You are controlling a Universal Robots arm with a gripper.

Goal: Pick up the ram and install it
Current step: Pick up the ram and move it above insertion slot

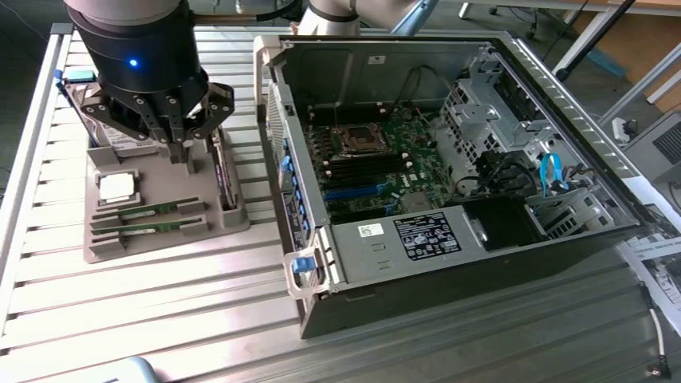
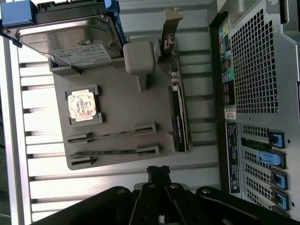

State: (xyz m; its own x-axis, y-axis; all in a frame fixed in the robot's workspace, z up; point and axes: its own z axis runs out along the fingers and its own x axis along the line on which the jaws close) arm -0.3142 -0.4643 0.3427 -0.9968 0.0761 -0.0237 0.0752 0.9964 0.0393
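Two ram sticks, thin and green, stand on edge in slots of a grey parts holder [image 1: 159,243]: one ram [image 1: 147,211] [image 2: 112,134], and a second ram [image 1: 149,227] [image 2: 115,152] beside it. My gripper [image 1: 179,157] [image 2: 159,171] hangs above the holder, apart from the sticks. Its fingers are shut together with nothing between them. The open computer case [image 1: 426,159] lies at the exterior view's right, its motherboard [image 1: 372,159] exposed with dark memory slots.
On the same holder sit a square silver processor [image 1: 117,187] [image 2: 82,104], a hard drive [image 2: 70,40] in a blue frame, and a wider card with a metal bracket [image 1: 222,182] [image 2: 180,117]. Everything rests on a slatted metal table [image 1: 127,319]. Papers lie at the far right.
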